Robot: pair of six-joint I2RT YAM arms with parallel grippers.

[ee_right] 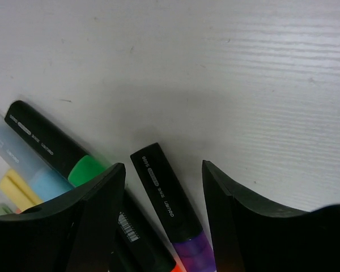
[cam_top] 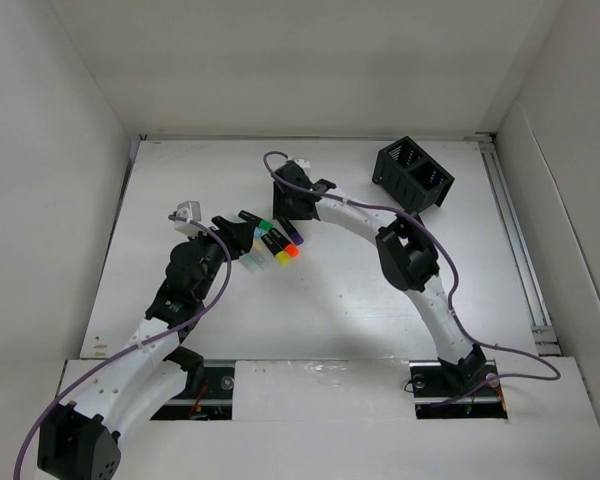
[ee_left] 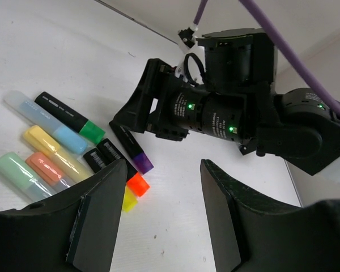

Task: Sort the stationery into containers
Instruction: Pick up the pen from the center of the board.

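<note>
Several stubby highlighter markers lie in a cluster (cam_top: 272, 242) on the white table. My right gripper (ee_right: 163, 170) is open and low over it, its jaws on either side of the black marker with the purple end (ee_right: 165, 207), with a gap on both sides. The green-ended marker (ee_right: 48, 146) and a pale blue one (ee_right: 20, 161) lie left of it. My left gripper (ee_left: 163, 175) is open over bare table just right of the orange end (ee_left: 137, 184) and yellow end (ee_left: 129, 199). The black mesh organizer (cam_top: 413, 175) stands at the back right, apart from both grippers.
The right arm's wrist (ee_left: 232, 113) hangs close in front of my left gripper. White walls enclose the table on the left, back and right (cam_top: 570, 200). A metal rail (cam_top: 520, 240) runs along the table's right edge.
</note>
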